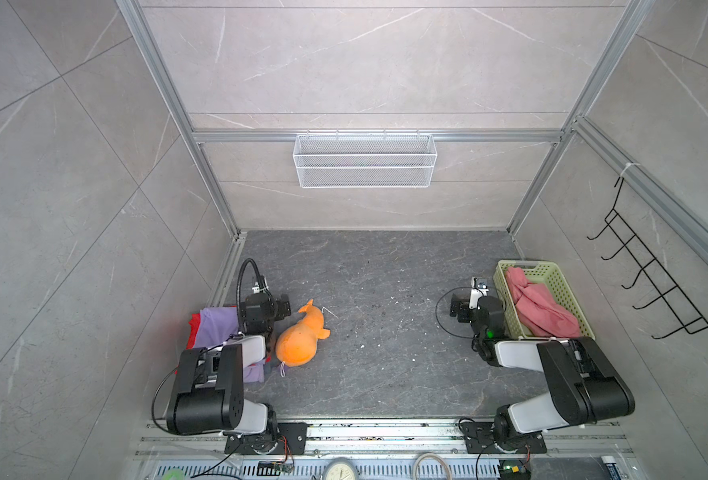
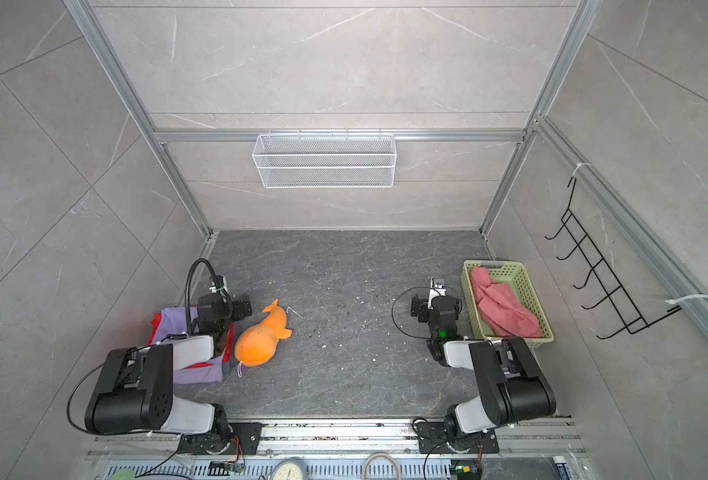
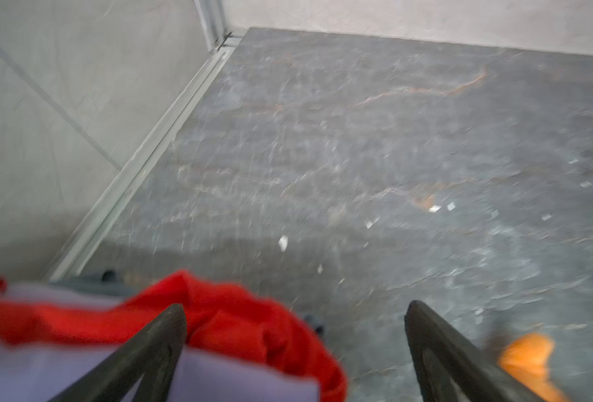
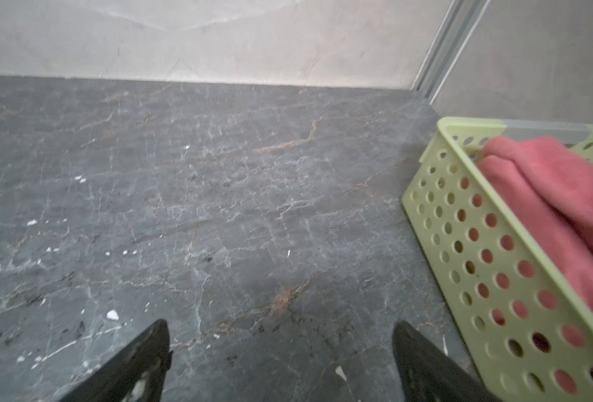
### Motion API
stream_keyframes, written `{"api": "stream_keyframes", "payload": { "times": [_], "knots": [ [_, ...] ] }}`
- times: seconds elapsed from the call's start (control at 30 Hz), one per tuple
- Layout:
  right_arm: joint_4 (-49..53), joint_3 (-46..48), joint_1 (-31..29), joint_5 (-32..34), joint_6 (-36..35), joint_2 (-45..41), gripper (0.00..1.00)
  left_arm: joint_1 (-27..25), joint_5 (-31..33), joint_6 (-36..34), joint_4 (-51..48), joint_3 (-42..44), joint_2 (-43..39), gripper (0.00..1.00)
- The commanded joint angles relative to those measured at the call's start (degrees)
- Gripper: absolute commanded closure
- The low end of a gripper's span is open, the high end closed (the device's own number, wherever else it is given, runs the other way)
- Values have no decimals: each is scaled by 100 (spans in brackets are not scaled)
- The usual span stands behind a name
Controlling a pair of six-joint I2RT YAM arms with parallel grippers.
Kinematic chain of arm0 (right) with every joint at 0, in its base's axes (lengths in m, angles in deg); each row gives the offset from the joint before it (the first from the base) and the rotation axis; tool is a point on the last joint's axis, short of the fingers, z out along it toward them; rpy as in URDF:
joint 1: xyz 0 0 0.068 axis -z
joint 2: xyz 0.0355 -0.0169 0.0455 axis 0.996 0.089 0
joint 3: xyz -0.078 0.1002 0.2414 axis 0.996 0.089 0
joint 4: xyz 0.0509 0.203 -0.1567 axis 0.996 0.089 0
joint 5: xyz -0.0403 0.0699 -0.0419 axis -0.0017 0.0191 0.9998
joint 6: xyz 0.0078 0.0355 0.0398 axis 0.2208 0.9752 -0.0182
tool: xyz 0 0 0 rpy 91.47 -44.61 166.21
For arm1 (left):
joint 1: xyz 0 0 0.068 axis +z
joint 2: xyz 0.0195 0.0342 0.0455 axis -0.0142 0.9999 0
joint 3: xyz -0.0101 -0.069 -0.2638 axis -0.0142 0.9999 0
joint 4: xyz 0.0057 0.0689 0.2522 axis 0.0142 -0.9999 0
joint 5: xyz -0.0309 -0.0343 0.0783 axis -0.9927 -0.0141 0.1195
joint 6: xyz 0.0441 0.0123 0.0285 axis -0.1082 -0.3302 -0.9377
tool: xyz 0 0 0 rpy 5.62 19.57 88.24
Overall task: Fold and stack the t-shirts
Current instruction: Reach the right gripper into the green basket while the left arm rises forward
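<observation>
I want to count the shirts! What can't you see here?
Purple t-shirt and red t-shirt: the left arm covers much of the pile in both top views; count unclear.
Left wrist view: blurred, cloth cut by the edge.
Pink t-shirt: bunched in the green basket, lower part hidden by its wall.

I have the left arm [image 1: 209,382] folded at the left side, elbow up, forearm reaching forward. The left gripper [image 3: 295,308] has its jaws spread wide. That wrist view is blurred, so its tilt is hard to judge, probably angled downward. The right arm [image 1: 572,374] is folded much the same on the right. The right gripper [image 4: 280,324] is also spread wide, dark fingers [image 4: 149,351] pointing toward the far side.
</observation>
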Motion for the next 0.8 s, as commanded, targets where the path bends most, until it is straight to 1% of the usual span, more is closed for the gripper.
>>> {"api": "stream_keyframes", "payload": {
  "times": [0.0, 0.07, 0.13, 0.2, 0.27, 0.3, 0.37, 0.43, 0.53, 0.6, 0.67, 0.7, 0.73, 0.77],
  "knots": [
    [2346, -1201, -21, -354, 185, -611, 0, -190, -607, 58, -1638, -924, -809, 0],
    [3118, -1664, -55, -839, 371, -762, 0, -331, -820, 459, -2066, -1213, -1131, 0],
    [3597, -1980, -137, -1268, 879, -908, 1, -494, -1002, 1131, -2663, -1598, -1372, 0],
    [3845, -2164, -260, -1839, 1392, -1061, 0, -616, -1360, 1985, -3201, -1961, -1424, 0],
    [3928, -2186, -515, -2199, 2024, -1228, 1, -856, -1876, 2757, -3336, -2124, -1407, 0],
    [3855, -2130, -712, -2324, 2387, -1325, 1, -1092, -2061, 3136, -3305, -2136, -1406, 0],
    [3727, -1979, -1227, -2271, 2997, -1492, 0, -1702, -2013, 3737, -3147, -2068, -1404, 0],
    [3539, -1788, -1826, -2037, 3620, -1633, 0, -2451, -1814, 4241, -2920, -2000, -1335, 0],
    [3254, -1479, -2557, -1632, 4401, -1718, 1, -3240, -1704, 4753, -2759, -2044, -1099, 0],
    [3216, -1400, -2985, -1334, 4682, -1740, 0, -3634, -1478, 4893, -2572, -2015, -1051, 0],
    [3261, -1388, -3355, -1023, 4842, -1754, 0, -3926, -1179, 4844, -2461, -1958, -1102, 0],
    [3263, -1388, -3475, -937, 4891, -1757, 0, -3978, -1097, 4825, -2413, -1921, -1148, 0],
    [3240, -1366, -3534, -867, 4902, -1799, 1, -3984, -1147, 4853, -2253, -1839, -1185, 0],
    [3119, -1316, -3543, -843, 4965, -1850, 0, -3979, -1139, 4986, -2178, -1784, -1188, 0]
  ]
}}
